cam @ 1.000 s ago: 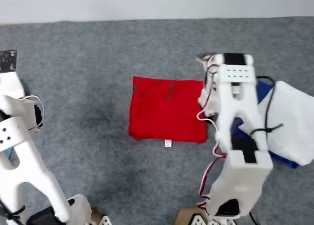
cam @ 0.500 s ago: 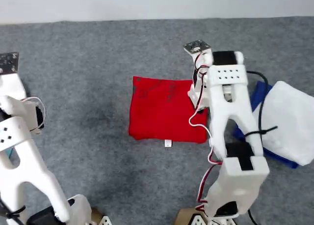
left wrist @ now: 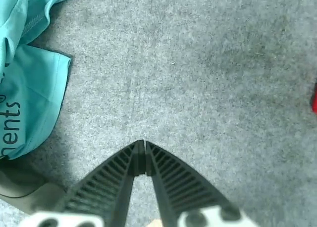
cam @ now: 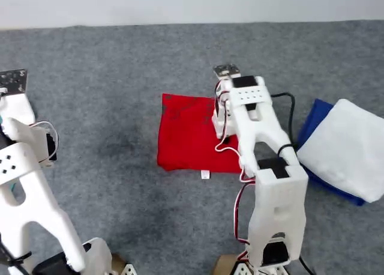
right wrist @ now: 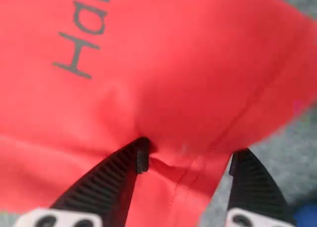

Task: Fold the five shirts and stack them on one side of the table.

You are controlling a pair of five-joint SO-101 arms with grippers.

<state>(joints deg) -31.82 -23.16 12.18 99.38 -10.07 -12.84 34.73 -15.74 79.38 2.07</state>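
A folded red shirt [cam: 189, 137] lies in the middle of the grey table. My right gripper [right wrist: 190, 157] is open and low over its right edge, with red cloth [right wrist: 163, 78] bunched between the two black fingers. In the high view the right arm [cam: 252, 119] covers that edge of the shirt. To the right, a folded white shirt [cam: 351, 146] rests on a blue one [cam: 315, 119]. My left gripper [left wrist: 144, 146] is shut and holds nothing, above bare carpet beside a crumpled teal shirt [left wrist: 29, 88]. The left arm [cam: 21, 161] stands at the table's left edge.
The table [cam: 108, 71] is covered in grey carpet, with open room between the left arm and the red shirt. A small white tag [cam: 206, 175] lies by the red shirt's near edge. A pale wall borders the far side.
The right arm has swung left from beside the white and blue stack onto the red shirt's right edge. The left arm has barely moved.
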